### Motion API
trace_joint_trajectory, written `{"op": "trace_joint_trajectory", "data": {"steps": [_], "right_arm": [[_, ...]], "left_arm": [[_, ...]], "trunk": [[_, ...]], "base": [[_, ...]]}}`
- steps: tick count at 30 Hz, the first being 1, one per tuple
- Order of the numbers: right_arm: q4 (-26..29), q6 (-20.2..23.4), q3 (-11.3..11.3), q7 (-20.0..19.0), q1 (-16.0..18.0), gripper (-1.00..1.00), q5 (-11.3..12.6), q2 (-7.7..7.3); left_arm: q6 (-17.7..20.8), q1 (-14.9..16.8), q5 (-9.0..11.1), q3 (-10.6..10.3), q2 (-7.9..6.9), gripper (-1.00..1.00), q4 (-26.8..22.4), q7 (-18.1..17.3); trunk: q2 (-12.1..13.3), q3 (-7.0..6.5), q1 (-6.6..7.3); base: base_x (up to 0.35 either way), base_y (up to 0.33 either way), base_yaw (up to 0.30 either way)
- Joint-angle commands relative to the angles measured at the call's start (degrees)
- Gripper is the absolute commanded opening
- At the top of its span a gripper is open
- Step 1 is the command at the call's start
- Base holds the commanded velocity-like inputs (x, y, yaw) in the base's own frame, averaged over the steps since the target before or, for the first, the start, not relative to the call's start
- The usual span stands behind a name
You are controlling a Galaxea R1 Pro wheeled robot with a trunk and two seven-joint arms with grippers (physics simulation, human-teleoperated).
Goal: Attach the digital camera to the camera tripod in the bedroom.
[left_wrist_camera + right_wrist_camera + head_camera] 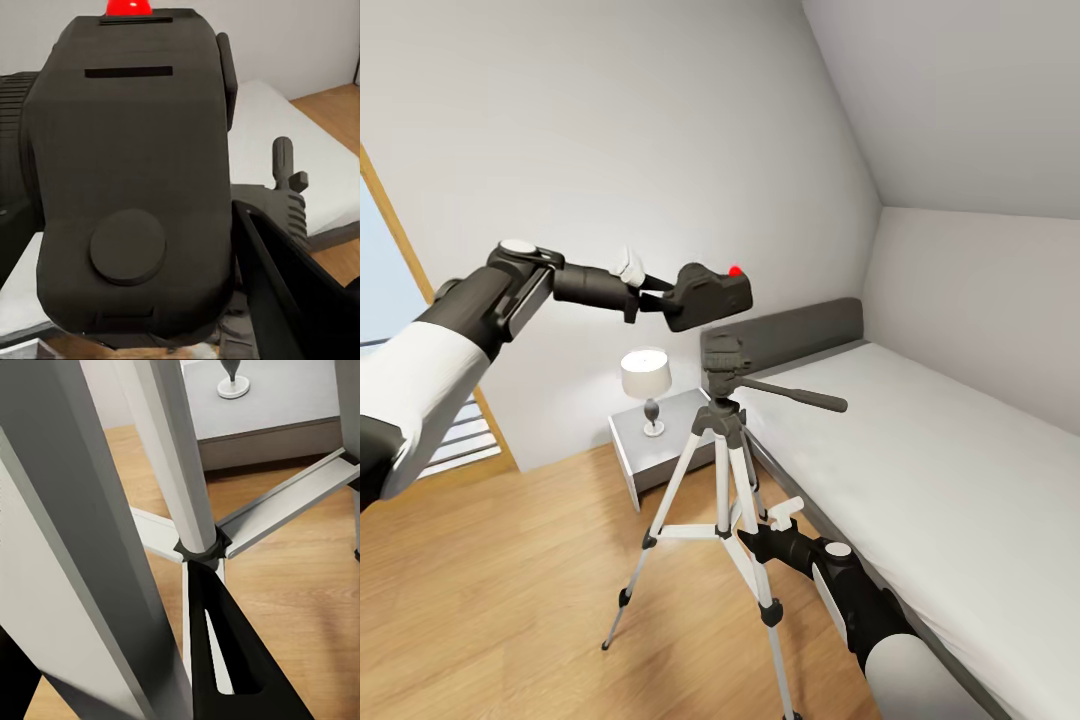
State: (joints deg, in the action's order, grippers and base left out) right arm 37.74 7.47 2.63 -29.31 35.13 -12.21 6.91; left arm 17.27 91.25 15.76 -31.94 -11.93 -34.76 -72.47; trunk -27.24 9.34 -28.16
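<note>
Black camera (pixel 707 296) is hanging clenched in the left gripper (pixel 652 291) just above the tripod (pixel 726 470) head — likely lining up to mount — while the right gripper (pixel 758 537) is bracing a leg, its grip untellable.

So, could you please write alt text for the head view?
The left gripper holds the digital camera just above the camera tripod head. The right gripper is at a tripod leg, beside the bed and a nightstand lamp.
</note>
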Motion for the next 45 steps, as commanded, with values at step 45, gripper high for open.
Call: {"op": "trace_joint_trajectory", "data": {"steps": [45], "right_arm": [[-5.0, -0.8, 0.2, -0.1, 0.0, -1.0, -1.7, 0.03]], "left_arm": [[0.0, 0.1, -3.0, -0.1, 4.0, -1.0, 0.0, -5.2]], "trunk": [[-0.1, 0.13, -0.04]], "base": [[0.0, 0.0, 0.0]]}}
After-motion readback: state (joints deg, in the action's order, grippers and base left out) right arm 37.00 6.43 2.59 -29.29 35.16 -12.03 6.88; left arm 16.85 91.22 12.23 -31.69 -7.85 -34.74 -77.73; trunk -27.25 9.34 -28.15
